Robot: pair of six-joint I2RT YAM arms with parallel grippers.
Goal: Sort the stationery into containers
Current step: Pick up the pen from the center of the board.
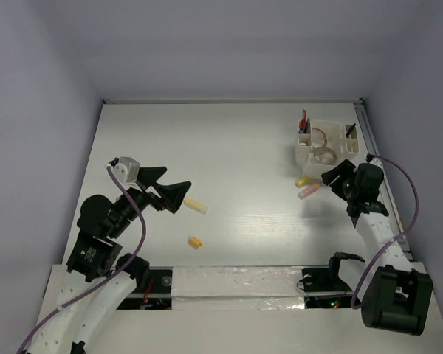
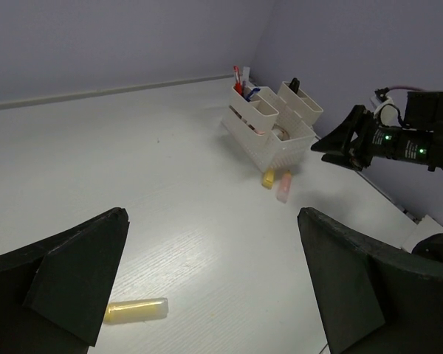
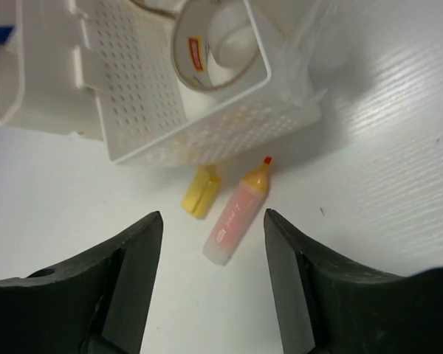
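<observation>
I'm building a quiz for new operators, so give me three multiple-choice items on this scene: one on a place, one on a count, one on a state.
1. Where does the pink highlighter lie?
A) on the table just beside the white organiser, next to a small yellow piece
B) inside a compartment
C) under the left arm

2. How many loose things lie on the table outside the organiser in the top view?
A) two
B) four
C) six

3. The left pincer is:
A) shut on a tape roll
B) shut on a pen
C) open and empty

Answers:
1. A: the right wrist view shows it flat on the table by the organiser's wall.
2. B: that pair, plus a yellow highlighter and an orange piece near the left arm.
3. C: its fingers stand wide apart with nothing between them.
</observation>
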